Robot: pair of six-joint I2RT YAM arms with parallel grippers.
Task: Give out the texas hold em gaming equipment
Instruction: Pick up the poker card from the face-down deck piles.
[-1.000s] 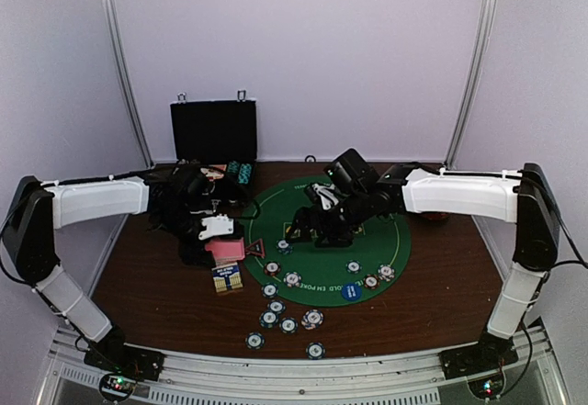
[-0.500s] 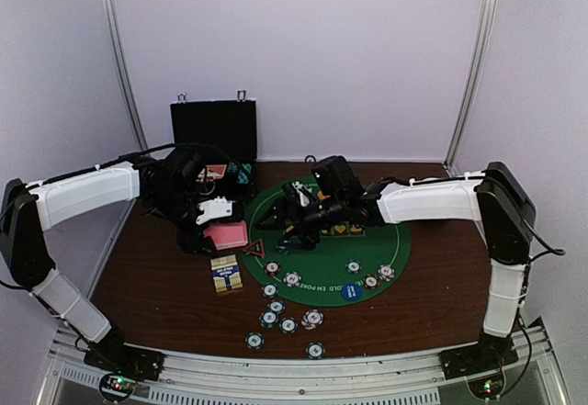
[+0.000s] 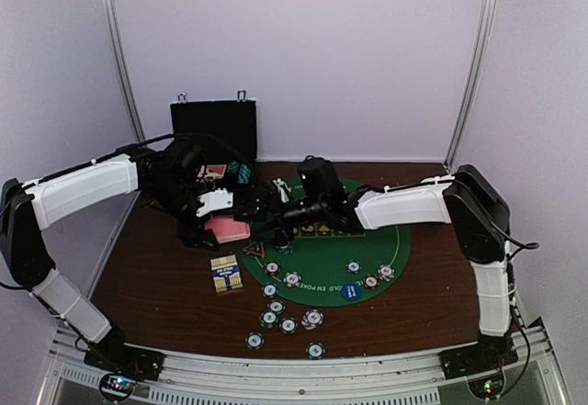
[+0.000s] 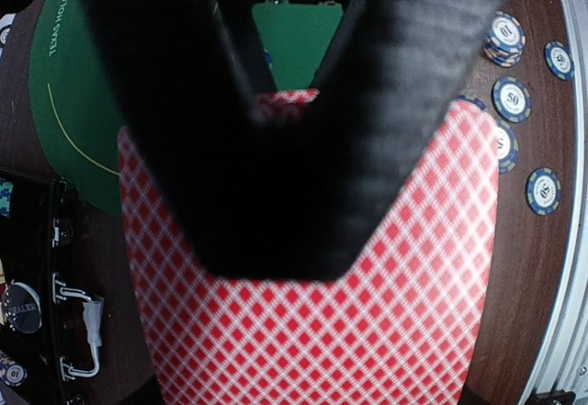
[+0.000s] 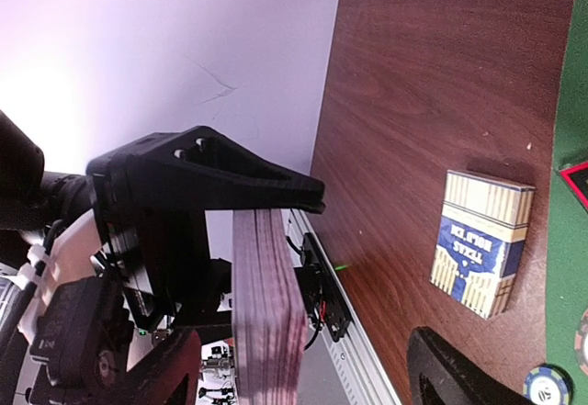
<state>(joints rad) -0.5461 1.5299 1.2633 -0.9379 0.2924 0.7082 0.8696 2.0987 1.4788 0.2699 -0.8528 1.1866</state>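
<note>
My left gripper [image 3: 213,214] is shut on a deck of pink-red-backed playing cards [image 3: 230,230] and holds it above the table at the mat's left edge. In the left wrist view the checked card back [image 4: 312,331] fills the frame under a black finger [image 4: 276,166]. My right gripper [image 3: 261,210] is open and reaches left to the deck. In the right wrist view the deck shows edge-on [image 5: 266,313] between its two spread fingers [image 5: 455,377]. Striped poker chips [image 3: 292,279] lie on the green round mat [image 3: 386,230] and on the table in front of it [image 3: 269,318].
A blue and cream card box [image 3: 226,274] lies below the deck and shows in the right wrist view [image 5: 482,240]. A red-edged triangle [image 3: 254,250] and a blue disc [image 3: 350,291] sit on the mat. Teal chips [image 3: 241,173] stand by the open black case [image 3: 213,129].
My right gripper has moved left across the mat up to the deck. My left gripper has lifted the deck higher.
</note>
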